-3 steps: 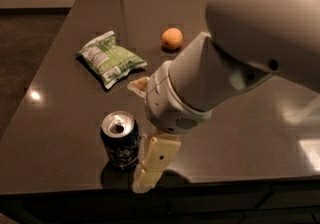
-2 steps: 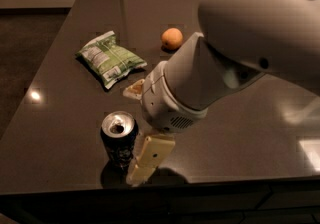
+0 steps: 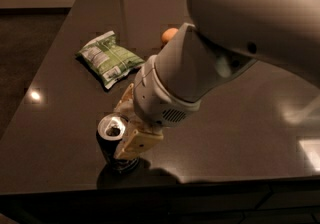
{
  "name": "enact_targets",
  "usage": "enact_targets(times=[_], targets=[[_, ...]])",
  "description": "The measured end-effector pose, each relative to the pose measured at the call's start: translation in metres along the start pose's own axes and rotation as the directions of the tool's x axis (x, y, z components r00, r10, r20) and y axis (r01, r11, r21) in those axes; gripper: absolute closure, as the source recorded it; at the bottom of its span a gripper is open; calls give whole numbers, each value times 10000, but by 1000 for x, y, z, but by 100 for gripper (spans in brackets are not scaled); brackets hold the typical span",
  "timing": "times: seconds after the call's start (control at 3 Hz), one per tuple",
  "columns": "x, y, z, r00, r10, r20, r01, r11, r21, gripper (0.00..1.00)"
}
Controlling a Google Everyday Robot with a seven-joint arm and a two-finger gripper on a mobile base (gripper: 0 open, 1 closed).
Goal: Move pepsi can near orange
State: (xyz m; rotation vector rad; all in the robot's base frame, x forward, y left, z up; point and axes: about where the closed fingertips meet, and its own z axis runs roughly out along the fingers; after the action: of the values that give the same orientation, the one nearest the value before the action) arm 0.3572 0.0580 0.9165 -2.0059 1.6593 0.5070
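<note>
My claw point(image 3: 124, 130) is down at the pepsi can point(image 3: 109, 143), pressed close against its right side and reaching over the rim of its silver top. I cannot tell whether the claw is clamped on the can or only set around it. The can stands upright on the dark table point(image 3: 240, 133), to the near side of the green-white snack bag point(image 3: 109, 58), apart from it, almost straight below it in the camera view. The orange point(image 3: 169, 35) lies to the right of the snack bag and a little farther back, half hidden behind my pale arm point(image 3: 200, 73). That arm comes in from the right of the snack bag and slopes down past the bag's near corner to the can.
</note>
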Motion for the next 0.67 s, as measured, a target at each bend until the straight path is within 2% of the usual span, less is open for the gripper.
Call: enact_targets(times=[0.33, 0.67], targets=[[7, -17, -13, 9990, 453, -4, -453, 9989, 138, 92], [33, -57, -30, 9893, 1462, 14, -1460, 9874, 612, 100]])
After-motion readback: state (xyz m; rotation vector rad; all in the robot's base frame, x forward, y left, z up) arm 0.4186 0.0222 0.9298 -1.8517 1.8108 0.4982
